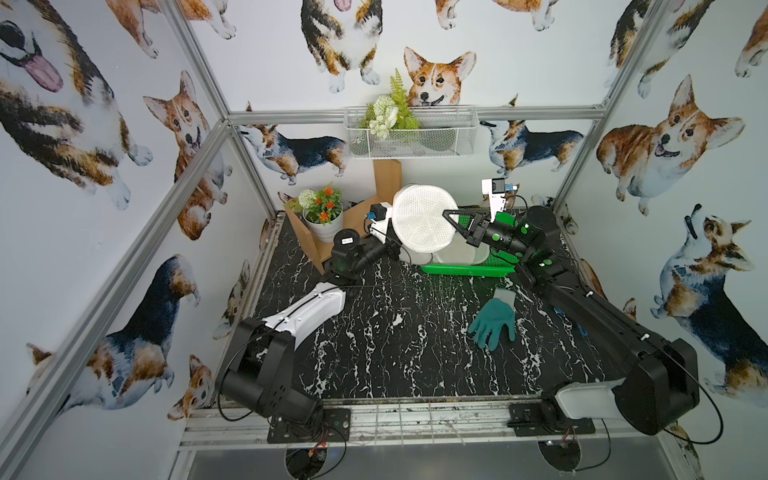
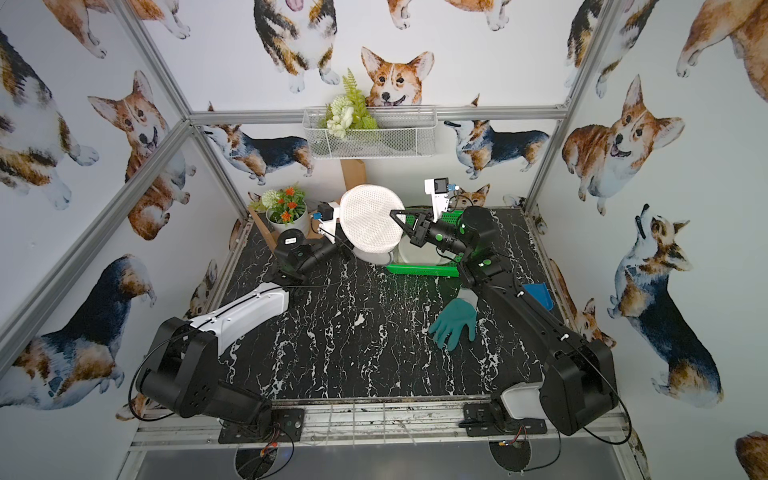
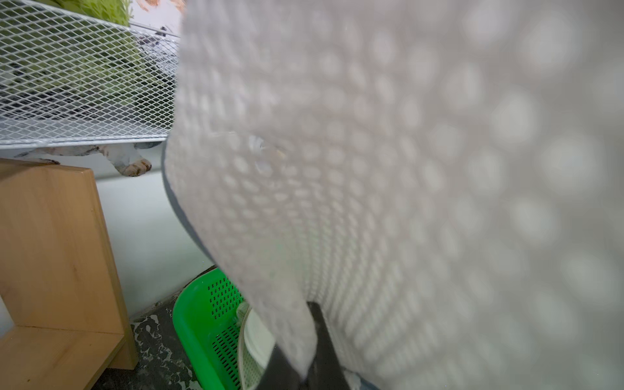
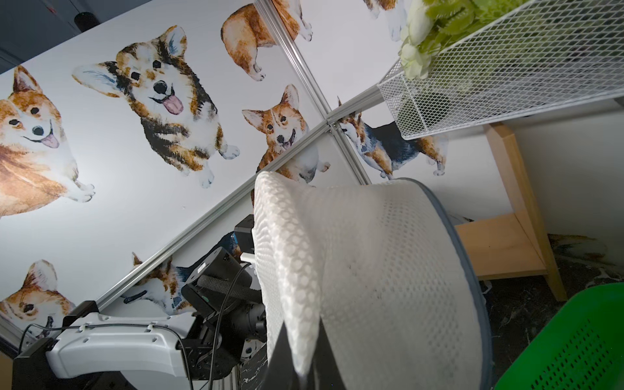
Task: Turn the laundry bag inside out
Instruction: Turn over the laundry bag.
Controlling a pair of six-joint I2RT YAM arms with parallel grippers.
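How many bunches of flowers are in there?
2. An orange-and-white bunch stands in the round white pot on the wooden shelf. A white-and-green bunch sits in the white wire basket on the back wall. Others could be hidden.

Left arm (image 1: pixel 309 309): white shell, black joints.
Right arm (image 1: pixel 602 316): black links, green dots.
Right gripper (image 1: pixel 448 215): black triangular jaws.

The right tool (image 4: pixel 300 366) pinches a fold of the white mesh laundry bag (image 4: pixel 388 277) between its black fingers (image 4: pixel 280 351). The bag bulges out beyond them, edged by a grey-blue rim (image 4: pixel 469 270). Around it are a wooden shelf (image 4: pixel 506 250), a white wire basket (image 4: pixel 506 84) holding green foliage (image 4: pixel 449 17), a green perforated plastic basket (image 4: pixel 574 344) and the white-and-black left arm (image 4: pixel 114 341).
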